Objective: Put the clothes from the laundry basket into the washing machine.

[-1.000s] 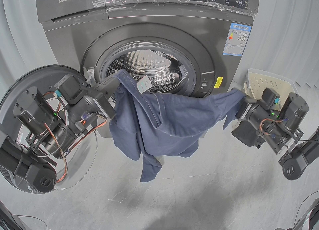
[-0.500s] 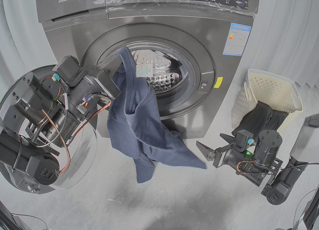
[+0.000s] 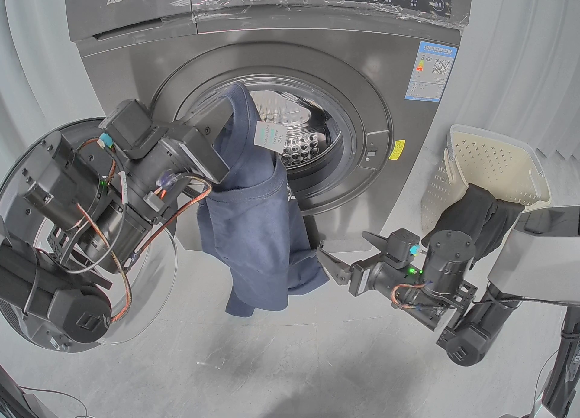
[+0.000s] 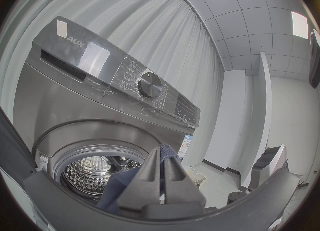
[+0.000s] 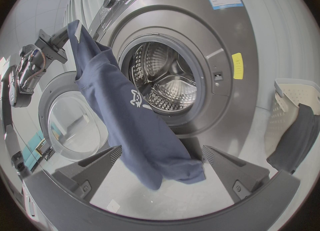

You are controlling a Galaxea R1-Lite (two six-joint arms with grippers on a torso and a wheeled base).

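Note:
A navy blue shirt [image 3: 257, 220] hangs in front of the grey washing machine [image 3: 374, 74]. My left gripper [image 3: 226, 110] is shut on its collar, level with the upper left of the open drum [image 3: 296, 126]. The shirt's hem dangles above the floor, outside the drum. In the left wrist view, the pads [image 4: 162, 155] pinch the blue cloth [image 4: 115, 183]. My right gripper [image 3: 342, 244] is open low down, just right of the hem. In the right wrist view, the shirt [image 5: 126, 114] hangs between its spread fingers [image 5: 100, 165].
The round door [image 3: 60, 153] is swung open to the left, behind my left arm. A cream laundry basket [image 3: 495, 159] stands on the floor right of the machine, with a dark garment [image 3: 477, 213] draped over its rim. Bare grey floor lies in front.
My right gripper let go of the shirt's far end, dropped low and moved left toward the hem. The shirt swung down to hang from my left gripper, which rose slightly toward the drum.

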